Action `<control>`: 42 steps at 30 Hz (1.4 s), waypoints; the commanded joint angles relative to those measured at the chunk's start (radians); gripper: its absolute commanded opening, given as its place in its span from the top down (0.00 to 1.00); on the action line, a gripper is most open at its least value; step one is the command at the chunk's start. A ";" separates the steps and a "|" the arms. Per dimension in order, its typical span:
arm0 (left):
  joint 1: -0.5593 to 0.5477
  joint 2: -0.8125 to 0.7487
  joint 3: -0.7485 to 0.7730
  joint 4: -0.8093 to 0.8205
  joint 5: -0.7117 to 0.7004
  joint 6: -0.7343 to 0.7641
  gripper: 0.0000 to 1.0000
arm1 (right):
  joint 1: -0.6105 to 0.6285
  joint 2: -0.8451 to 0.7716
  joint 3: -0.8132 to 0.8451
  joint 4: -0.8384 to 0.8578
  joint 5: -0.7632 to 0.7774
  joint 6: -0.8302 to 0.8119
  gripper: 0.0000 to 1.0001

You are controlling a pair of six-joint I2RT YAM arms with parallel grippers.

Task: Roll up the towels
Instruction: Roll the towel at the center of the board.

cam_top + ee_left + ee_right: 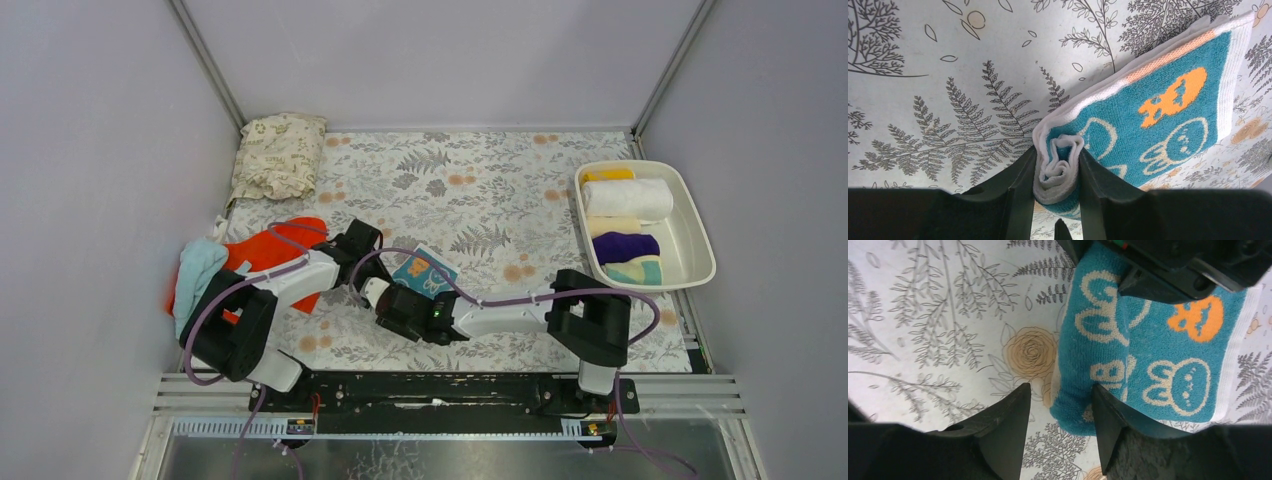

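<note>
Clamping the teal towel [1168,115] by its rolled end, left end effector [1057,161] grips tight; right end effector [1059,391], released, straddles a corner; cloth judged soft, light, best taken at the roll.

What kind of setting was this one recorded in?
Probably a lab test cell, not a home: bare grey walls on metal framing, robot arms bolted to a rail, and a tray of rolled towels.

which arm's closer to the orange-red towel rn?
Left. The left arm overlaps the orange-red towel in the top view. The right arm reaches in from the right, ending at the teal towel, clear of the orange-red one.
</note>
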 commanded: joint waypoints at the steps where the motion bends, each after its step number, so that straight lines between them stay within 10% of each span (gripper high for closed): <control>1: -0.005 0.015 0.014 -0.042 -0.020 0.023 0.68 | 0.008 0.048 0.037 -0.016 0.122 -0.041 0.46; 11: -0.005 0.024 0.020 -0.043 -0.028 0.033 0.66 | 0.007 0.119 -0.043 -0.061 0.165 0.016 0.52; 21: -0.005 -0.061 0.011 -0.064 -0.078 0.013 0.50 | -0.060 0.082 -0.053 -0.043 -0.188 0.066 0.99; 31: 0.004 -0.320 -0.075 -0.111 -0.119 -0.076 0.16 | -0.288 0.027 -0.049 0.114 -0.794 0.257 1.00; 42: 0.004 -0.393 -0.146 -0.080 -0.047 -0.132 0.12 | -0.514 0.160 -0.158 0.471 -1.204 0.588 0.99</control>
